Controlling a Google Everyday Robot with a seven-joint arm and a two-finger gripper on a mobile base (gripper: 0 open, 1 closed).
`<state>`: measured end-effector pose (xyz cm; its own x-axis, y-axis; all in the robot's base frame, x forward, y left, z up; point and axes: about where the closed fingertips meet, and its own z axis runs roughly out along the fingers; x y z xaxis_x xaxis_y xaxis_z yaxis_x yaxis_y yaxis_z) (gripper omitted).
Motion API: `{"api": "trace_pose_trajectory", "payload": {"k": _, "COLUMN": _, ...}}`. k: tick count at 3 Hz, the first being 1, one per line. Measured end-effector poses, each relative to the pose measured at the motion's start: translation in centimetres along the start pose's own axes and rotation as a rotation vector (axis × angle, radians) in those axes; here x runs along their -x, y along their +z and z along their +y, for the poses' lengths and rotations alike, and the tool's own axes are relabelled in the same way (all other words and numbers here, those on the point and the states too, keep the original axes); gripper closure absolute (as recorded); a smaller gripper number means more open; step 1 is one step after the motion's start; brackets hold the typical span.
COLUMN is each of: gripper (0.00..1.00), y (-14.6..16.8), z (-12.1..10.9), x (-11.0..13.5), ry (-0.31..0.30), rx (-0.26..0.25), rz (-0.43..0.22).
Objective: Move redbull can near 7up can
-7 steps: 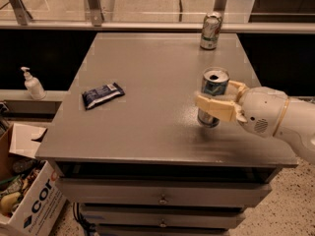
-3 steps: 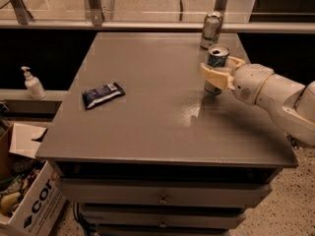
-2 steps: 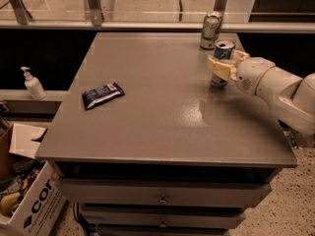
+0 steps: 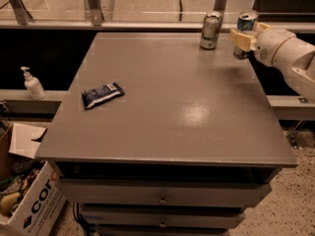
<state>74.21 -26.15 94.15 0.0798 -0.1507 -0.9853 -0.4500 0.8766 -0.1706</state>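
The redbull can (image 4: 245,22), slim, blue and silver with a silver top, is held upright in my gripper (image 4: 242,39) at the table's far right corner. The cream fingers (image 4: 239,38) are shut around its middle. I cannot tell whether its base touches the table. The 7up can (image 4: 211,31), shorter, silver-white with green markings, stands upright on the table just left of the redbull can, a small gap between them. My white arm (image 4: 288,53) comes in from the right edge.
A dark blue snack packet (image 4: 102,95) lies at the left of the grey table (image 4: 172,107). A soap dispenser (image 4: 32,84) stands on a ledge to the left. A cardboard box (image 4: 24,200) sits on the floor at lower left. Drawers are below the tabletop.
My gripper has carried the redbull can from the middle right of the table to the far right corner, ending right beside the 7up can.
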Motion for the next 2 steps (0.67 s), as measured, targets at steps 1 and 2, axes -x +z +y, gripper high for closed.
{"api": "trace_pose_trajectory", "payload": {"k": 1, "gripper": 1.0, "y": 0.01, "z": 0.01, "x": 0.0, "ry": 0.0, "rx": 0.0, "rz": 0.0}}
{"api": "trace_pose_trajectory", "payload": {"k": 2, "gripper": 1.0, "y": 0.46, "z": 0.54, "x": -0.55, "ry": 0.016, "rx": -0.003, "rz": 0.011}}
